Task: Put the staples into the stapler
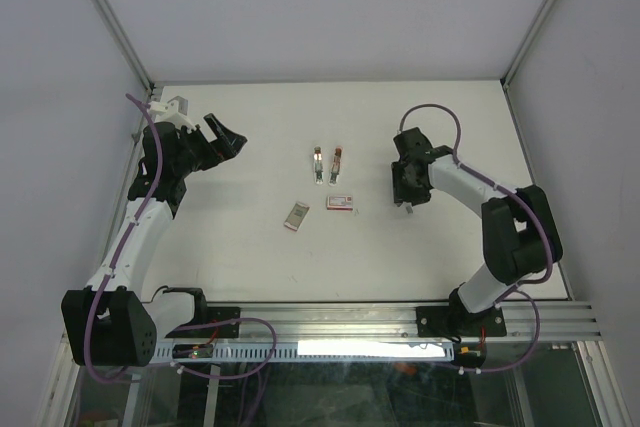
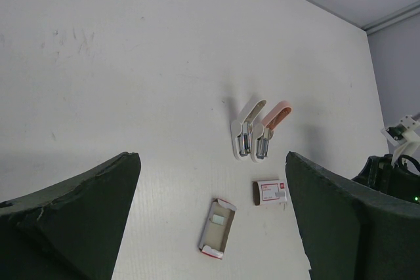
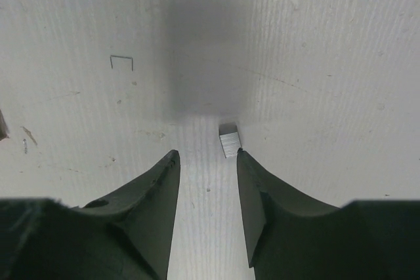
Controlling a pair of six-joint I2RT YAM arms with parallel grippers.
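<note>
Plainly, the left gripper (image 1: 228, 139), jaws wide apart, hangs near the far-left corner. The staples (image 2: 217, 235), a flat matte grey rectangle with a paler rim, lie mid-counter. Toward the right edge the right gripper (image 3: 207, 157) stands parted, a ribbed metal block (image 3: 228, 143) at one fingertip.

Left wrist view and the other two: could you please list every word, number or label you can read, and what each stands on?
No text is legible in any view.
On the red-and-white box: some print on its face, too small and blurred to read.
On the white stapler and the pink stapler: no lettering visible.
</note>
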